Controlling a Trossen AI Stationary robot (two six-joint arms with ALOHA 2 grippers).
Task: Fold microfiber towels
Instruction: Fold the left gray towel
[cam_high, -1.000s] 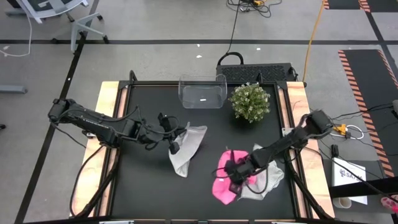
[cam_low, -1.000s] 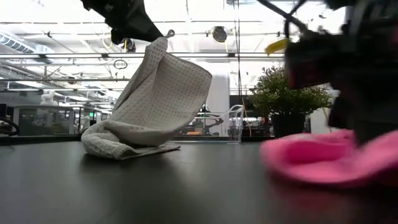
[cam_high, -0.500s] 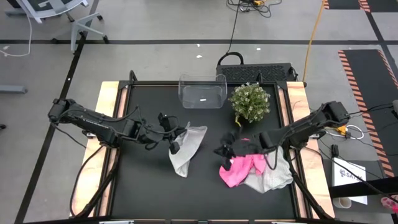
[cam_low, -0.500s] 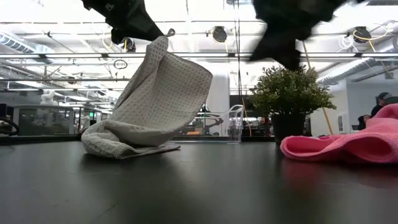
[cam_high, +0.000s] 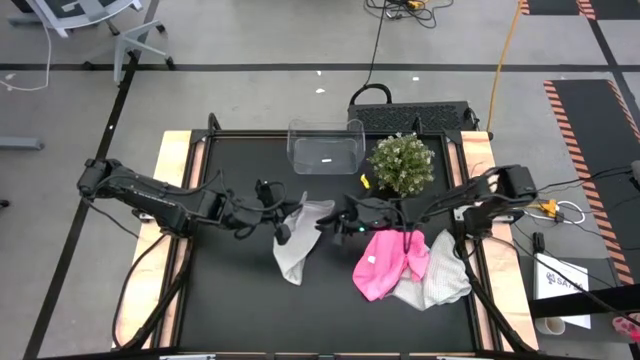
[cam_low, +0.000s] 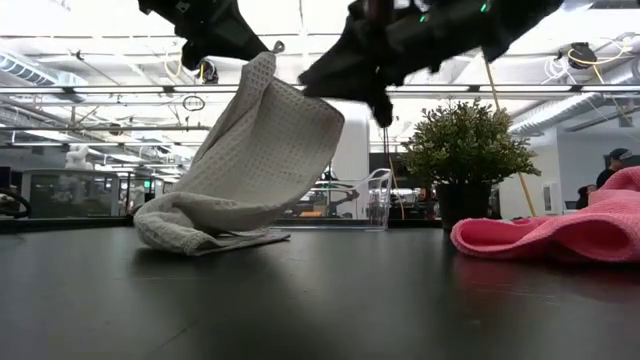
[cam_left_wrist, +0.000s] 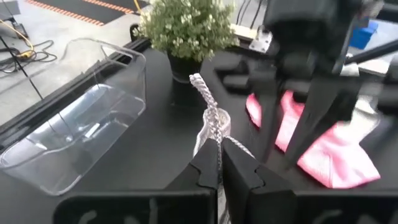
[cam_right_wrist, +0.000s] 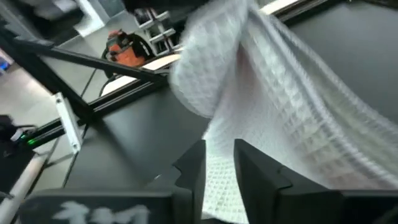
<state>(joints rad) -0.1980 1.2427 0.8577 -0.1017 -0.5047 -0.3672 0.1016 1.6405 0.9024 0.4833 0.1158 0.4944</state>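
Observation:
A pale grey waffle-weave microfiber towel (cam_high: 298, 240) hangs from my left gripper (cam_high: 287, 218), which is shut on its raised top; its lower end (cam_low: 195, 235) is bunched on the black table. My right gripper (cam_high: 328, 222) is open just to the right of this towel and points at it, nearly level. The right wrist view fills with the weave (cam_right_wrist: 280, 93) ahead of the fingers. A bright pink towel (cam_high: 385, 262) lies on another pale towel (cam_high: 440, 285) near the table's right side. My left gripper pinches the towel's top edge (cam_left_wrist: 214, 127) between its two fingers, coming from the table's left and slanting a little down. A short tip of cloth sticks up past the fingertips. The towel hangs slack below, with its lower end on the table. My right gripper: I cannot tell whether it touches the towel.
A clear plastic bin (cam_high: 325, 148) and a potted plant (cam_high: 402, 163) stand at the table's far edge. Wooden rails (cam_high: 170, 230) run along both sides. A person (cam_low: 610, 165) sits far off in the room. Bare black tabletop lies toward the near left.
My right gripper has left the pink towel, risen, tipped from pointing down to nearly level, and swung toward the table's left, up to the hanging pale towel. The pink towel was dragged toward the far edge and now lies on the other pale towel.

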